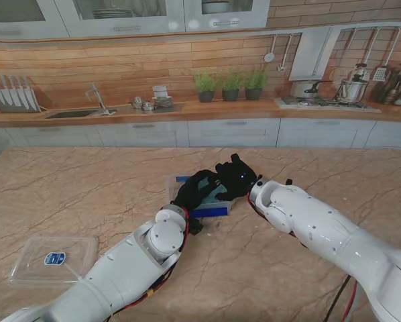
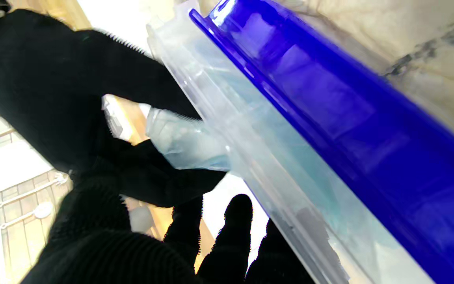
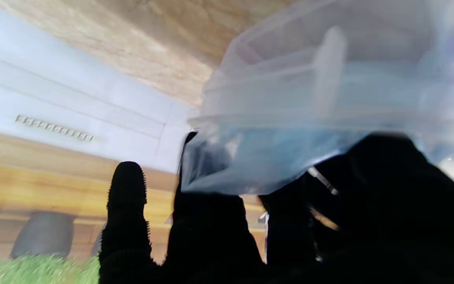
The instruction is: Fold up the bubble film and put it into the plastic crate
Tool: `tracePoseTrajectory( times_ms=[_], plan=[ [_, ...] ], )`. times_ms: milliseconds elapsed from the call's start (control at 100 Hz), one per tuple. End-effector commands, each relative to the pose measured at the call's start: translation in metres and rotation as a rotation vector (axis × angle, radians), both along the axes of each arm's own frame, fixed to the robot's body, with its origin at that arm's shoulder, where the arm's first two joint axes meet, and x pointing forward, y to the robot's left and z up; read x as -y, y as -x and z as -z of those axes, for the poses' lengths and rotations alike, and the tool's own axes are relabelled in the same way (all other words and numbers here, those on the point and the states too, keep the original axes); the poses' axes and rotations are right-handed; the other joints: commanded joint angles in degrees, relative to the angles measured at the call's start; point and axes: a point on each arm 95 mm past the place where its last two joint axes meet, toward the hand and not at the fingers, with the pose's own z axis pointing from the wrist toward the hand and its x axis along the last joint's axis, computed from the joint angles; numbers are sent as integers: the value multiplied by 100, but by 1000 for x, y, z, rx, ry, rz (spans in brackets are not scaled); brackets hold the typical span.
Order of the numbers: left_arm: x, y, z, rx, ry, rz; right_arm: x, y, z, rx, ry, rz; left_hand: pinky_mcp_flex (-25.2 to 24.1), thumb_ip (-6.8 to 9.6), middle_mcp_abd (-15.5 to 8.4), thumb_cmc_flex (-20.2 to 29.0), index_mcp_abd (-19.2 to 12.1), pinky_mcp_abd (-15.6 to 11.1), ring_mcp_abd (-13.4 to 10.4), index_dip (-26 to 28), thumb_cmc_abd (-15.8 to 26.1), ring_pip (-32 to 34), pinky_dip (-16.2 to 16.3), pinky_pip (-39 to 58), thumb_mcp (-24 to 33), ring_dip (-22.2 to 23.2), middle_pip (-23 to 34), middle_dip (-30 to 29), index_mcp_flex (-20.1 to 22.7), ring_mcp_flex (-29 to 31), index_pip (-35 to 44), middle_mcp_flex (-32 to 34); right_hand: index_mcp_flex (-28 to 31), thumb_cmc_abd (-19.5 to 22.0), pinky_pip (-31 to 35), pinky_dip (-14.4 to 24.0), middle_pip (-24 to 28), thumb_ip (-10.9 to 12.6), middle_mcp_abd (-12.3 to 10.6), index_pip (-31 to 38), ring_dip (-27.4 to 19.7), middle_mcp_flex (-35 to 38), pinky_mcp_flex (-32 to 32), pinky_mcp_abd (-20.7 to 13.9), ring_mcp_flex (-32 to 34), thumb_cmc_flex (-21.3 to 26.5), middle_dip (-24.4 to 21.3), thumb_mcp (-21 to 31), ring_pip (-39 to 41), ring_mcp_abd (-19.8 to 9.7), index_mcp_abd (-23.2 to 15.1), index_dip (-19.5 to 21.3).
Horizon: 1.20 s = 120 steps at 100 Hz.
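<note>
Marble table point(image 1: 86, 201): left hand point(image 1: 195, 190) is open, and right hand point(image 1: 235, 177), part open, is on the bubble film point(image 1: 217, 192) over the plastic crate point(image 1: 212, 210) at 12 o'clock; you're handling light, floppy, slippery film, so pinch its folded edge.

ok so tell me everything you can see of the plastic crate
The plastic crate is a small clear, see-through box with blue edges, likely handles or clips, along its near and far sides. It sits upright on the marble table, about mid-table, just ahead of both arms. Pale blue bubble film lies in it and bulges past its rim. The left hand and right hand, both in black gloves, reach into it from above, covering most of its opening.
</note>
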Motion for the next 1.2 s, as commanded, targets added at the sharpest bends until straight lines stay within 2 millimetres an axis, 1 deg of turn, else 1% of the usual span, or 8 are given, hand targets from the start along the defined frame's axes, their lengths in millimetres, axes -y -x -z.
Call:
tracePoseTrajectory(
  times_ms=[0,330,510,720,850,1010,1070,1190],
  plan=[
    [-5,10,20,-59,-23,-8,2,-4,-12,39,-15,9,-54,275,-7,321,124,11,91,39,257,-38,-123,-166,316,-48,-73,-8,58,-195,155,-249,-73,241,-33,31,-11,247,321,3,-50,-71,20,105,-268,-187,8,-174,-142,493,174,55],
    [-4,11,22,-76,-42,-2,16,-1,-23,85,-69,82,-17,325,-72,696,81,-22,-13,37,145,-102,-156,-235,597,56,-272,-92,123,-196,157,-262,-199,283,394,212,70,322,340,-57,51,-67,212,-21,-135,-126,40,-366,119,487,235,48],
    [-4,10,24,-73,-72,5,27,3,-26,108,-116,151,-19,206,-119,959,-75,-25,-33,117,-2,-72,-93,-133,1015,170,-348,-100,175,-181,299,-254,-257,279,872,362,270,349,406,-64,229,16,383,-125,13,-95,120,-404,527,528,325,42],
    [-4,9,25,-73,-87,3,37,9,-27,108,-166,253,-5,118,-131,1415,-123,-18,-34,156,-69,-27,-55,-60,1303,189,-333,-83,303,-150,390,-250,183,173,1834,634,1171,313,584,-100,931,546,621,-268,389,-54,581,-420,1983,745,873,-15],
    [-3,9,25,-74,-101,4,38,11,-22,80,-187,294,-34,-1,-109,1853,-122,25,2,188,-76,85,36,117,1326,193,-297,-76,375,-133,488,-246,489,121,2386,824,1849,288,636,-82,1481,864,845,-407,656,43,1096,-422,3037,739,929,20],
    [-2,8,26,-70,-124,7,34,10,-14,21,-217,317,-26,40,45,2357,4,50,-33,181,-135,228,158,371,1358,141,-260,-109,475,-74,541,-250,799,141,2579,890,2034,321,538,85,1674,1121,1016,-466,885,621,1361,-559,3347,623,331,108],
    [-2,8,27,-68,-129,8,32,10,-12,6,-222,316,-33,52,81,2429,19,68,-36,181,-147,245,178,413,1371,104,-271,-120,479,-61,546,-253,789,-57,2578,894,1999,173,534,677,1691,1142,1019,-470,888,934,1393,-478,3339,622,-11,-519],
    [-2,8,27,-67,-132,7,25,9,-9,-19,-229,293,-44,46,95,2392,41,63,-46,175,-149,276,207,480,1318,27,-283,-133,451,-57,540,-257,863,-342,2572,893,1940,-94,516,1439,1661,1237,1074,-485,949,1111,1356,148,3296,622,-541,-1022]
  ],
)
